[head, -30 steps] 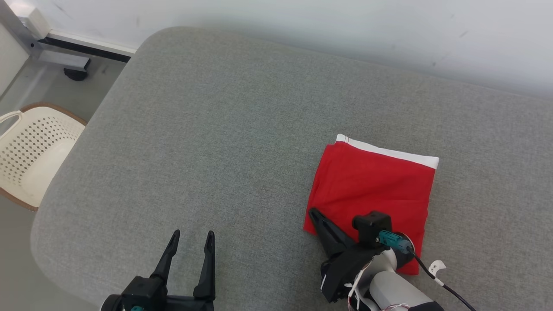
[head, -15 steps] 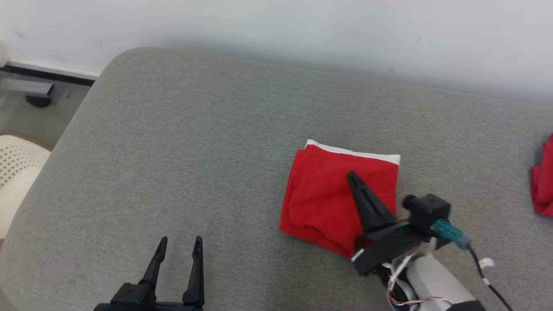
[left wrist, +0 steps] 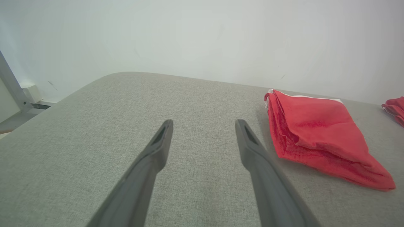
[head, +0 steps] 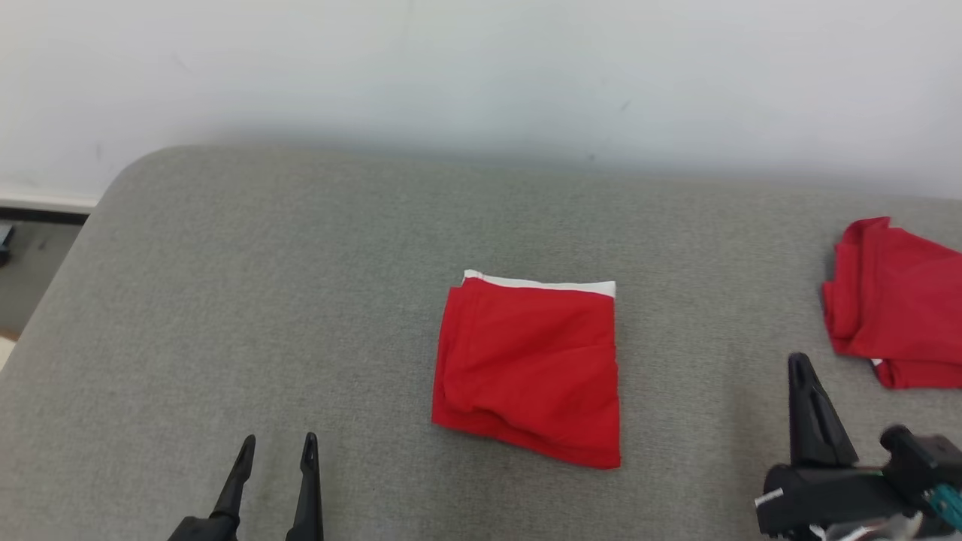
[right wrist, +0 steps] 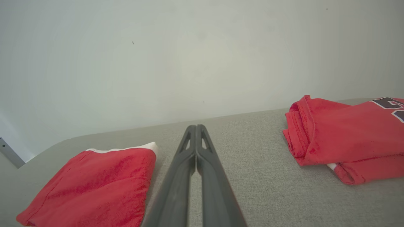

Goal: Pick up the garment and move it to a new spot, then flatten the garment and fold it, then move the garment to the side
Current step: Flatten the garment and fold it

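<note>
The folded red garment [head: 530, 368] lies at the centre of the grey cushion [head: 301, 300], with the left gripper [head: 279, 439] spread and empty, and the right gripper [head: 798, 364] pressed together, empty, near a second red garment [head: 894, 300].

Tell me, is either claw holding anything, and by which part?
Nothing is held. The left gripper stands open; the right gripper is shut empty, apart from the folded red garment.

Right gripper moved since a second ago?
Yes. The right gripper was over the near edge of the folded garment; now it is off to its right, clear of it.
</note>
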You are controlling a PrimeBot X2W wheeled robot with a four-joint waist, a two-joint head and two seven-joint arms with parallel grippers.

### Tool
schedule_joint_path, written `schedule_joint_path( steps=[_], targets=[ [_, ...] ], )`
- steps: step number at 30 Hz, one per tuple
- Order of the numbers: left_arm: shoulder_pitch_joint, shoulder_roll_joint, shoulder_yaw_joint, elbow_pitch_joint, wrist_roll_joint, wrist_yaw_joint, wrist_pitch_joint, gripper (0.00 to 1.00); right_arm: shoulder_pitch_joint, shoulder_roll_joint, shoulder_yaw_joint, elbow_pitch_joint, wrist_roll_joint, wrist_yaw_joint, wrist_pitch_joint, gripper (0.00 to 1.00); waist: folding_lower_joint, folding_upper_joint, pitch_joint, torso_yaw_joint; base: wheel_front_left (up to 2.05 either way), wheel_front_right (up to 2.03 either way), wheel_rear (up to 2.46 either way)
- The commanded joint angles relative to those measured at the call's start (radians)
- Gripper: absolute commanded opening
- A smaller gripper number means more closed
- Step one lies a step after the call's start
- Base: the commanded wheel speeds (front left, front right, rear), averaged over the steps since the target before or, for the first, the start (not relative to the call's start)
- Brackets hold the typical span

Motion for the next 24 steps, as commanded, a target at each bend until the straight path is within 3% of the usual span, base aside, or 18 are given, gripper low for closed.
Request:
schedule_joint_path(
  steps=[1,12,13,14,15,16,17,24],
  targets=[
    [0.016,0.000,0.009,-0.010,0.008,-0.002,-0.003,1.00,0.043,0.022,-0.026,-0.027,-0.015,0.000,0.000,0.00,0.0001,0.0000,-0.030,-0.039,0.00,0.00,0.00],
    [0.069,0.000,0.053,-0.039,0.025,-0.010,-0.003,1.00,0.186,0.079,-0.032,-0.115,-0.086,0.000,0.000,0.00,0.0001,0.0000,-0.058,-0.114,0.00,0.00,0.00],
    [0.071,0.000,0.054,-0.042,0.025,-0.011,-0.003,1.00,0.193,0.082,-0.029,-0.111,-0.091,0.000,0.000,0.04,0.0001,0.0000,-0.059,-0.117,0.00,0.00,0.00],
    [0.073,0.000,0.054,-0.043,0.026,-0.010,-0.003,1.00,0.197,0.084,-0.024,-0.108,-0.092,0.000,0.000,0.39,0.0001,0.0000,-0.059,-0.120,0.00,0.00,0.00],
    [0.076,0.000,0.055,-0.044,0.028,-0.011,-0.003,1.00,0.202,0.086,-0.022,-0.102,-0.094,0.000,0.000,0.51,0.0001,0.0000,-0.060,-0.122,0.00,0.00,0.00],
    [0.078,0.000,0.056,-0.045,0.029,-0.012,-0.003,1.00,0.207,0.086,-0.019,-0.096,-0.097,0.000,0.000,0.92,0.0001,0.0000,-0.061,-0.124,0.00,0.00,0.00],
    [0.081,0.000,0.057,-0.046,0.031,-0.013,-0.003,1.00,0.212,0.087,-0.018,-0.092,-0.099,0.000,0.000,1.00,0.0001,0.0000,-0.062,-0.126,0.00,0.00,0.00],
    [0.089,0.000,0.052,-0.049,0.052,-0.021,-0.003,1.00,0.219,0.090,-0.006,-0.067,-0.089,0.000,0.000,1.00,0.0001,0.0000,-0.068,-0.128,0.00,0.00,0.00]
  ],
)
